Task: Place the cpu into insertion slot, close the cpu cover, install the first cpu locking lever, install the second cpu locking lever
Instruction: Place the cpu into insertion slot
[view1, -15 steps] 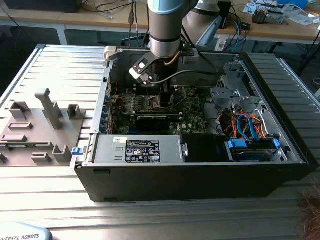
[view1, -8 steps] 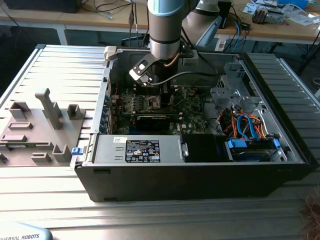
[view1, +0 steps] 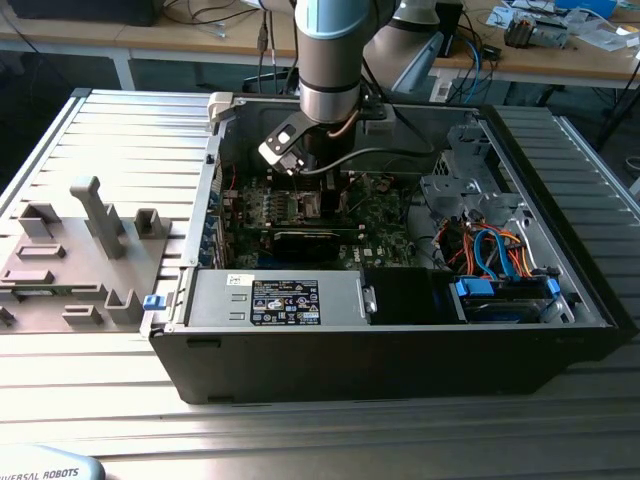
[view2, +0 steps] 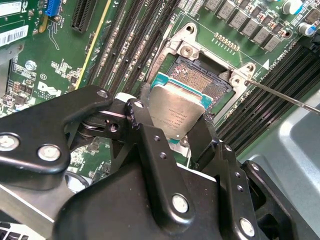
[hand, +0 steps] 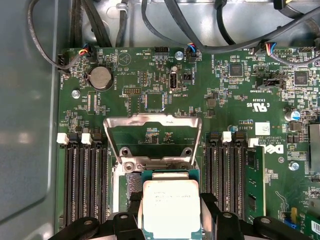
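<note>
While the fingers (view2: 145, 131) clamp the cpu (view2: 177, 112) by two opp. edges, the chip hangs over the insertion slot (view2: 202, 82), offset toward the fingers' side and not seated; whether a corner touches cannot be told. The cpu cover (hand: 155, 151) stands hinged up behind the slot, so the recess lies open; a thin locking lever (view2: 282, 96) runs out from just beside one slot corner. Risks, as judged: (a) chip lowered off-centre or tilted w.r.t. the recess, so its rim rides on the metal border and the contact field gets bent; (b) release before it sits flat, so the chip skews or slides onto the green board (hand: 225, 100); (c) cover tips fwd onto the fingers; (d) a finger snags the lever.
</note>
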